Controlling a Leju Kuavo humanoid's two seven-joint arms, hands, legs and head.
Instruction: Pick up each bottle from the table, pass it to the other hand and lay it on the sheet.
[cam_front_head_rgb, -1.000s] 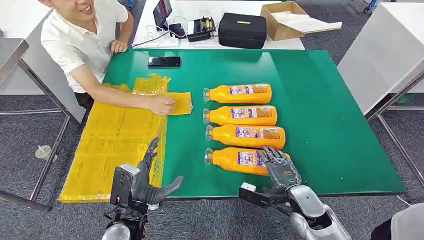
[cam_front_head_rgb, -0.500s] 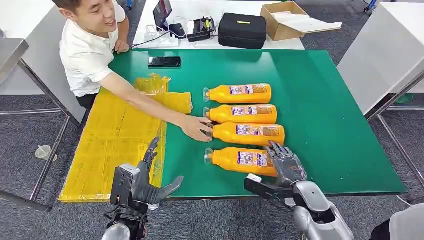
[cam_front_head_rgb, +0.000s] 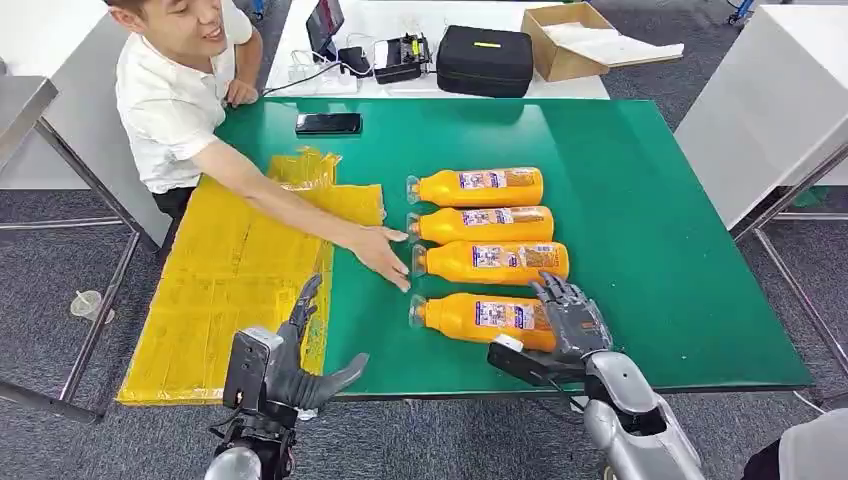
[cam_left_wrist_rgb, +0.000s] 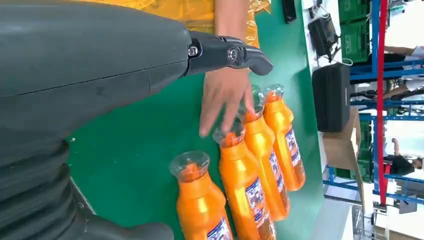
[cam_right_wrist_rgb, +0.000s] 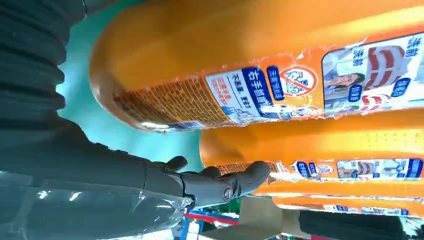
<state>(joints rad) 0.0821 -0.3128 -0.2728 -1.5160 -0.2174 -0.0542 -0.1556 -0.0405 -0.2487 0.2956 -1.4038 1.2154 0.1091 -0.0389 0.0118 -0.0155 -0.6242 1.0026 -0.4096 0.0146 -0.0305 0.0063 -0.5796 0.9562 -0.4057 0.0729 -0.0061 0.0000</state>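
orange bottles lie on their sides in a row of four on the green table (cam_front_head_rgb: 650, 260), necks toward the yellow sheet (cam_front_head_rgb: 235, 280). the nearest bottle (cam_front_head_rgb: 475, 318) has the right hand (cam_front_head_rgb: 568, 318) open around its base end, fingers spread, not yet on it. the left hand (cam_front_head_rgb: 300, 365) hovers at the table's near edge beside the sheet, fingers apart, holding nothing. a person's hand (cam_front_head_rgb: 383, 252) moves above the table just beside the third bottle (cam_front_head_rgb: 490, 262). beyond lie a phone (cam_front_head_rgb: 328, 123), a black case (cam_front_head_rgb: 485, 60), a cardboard box (cam_front_head_rgb: 570, 40) and grey carpet (cam_front_head_rgb: 60, 270).
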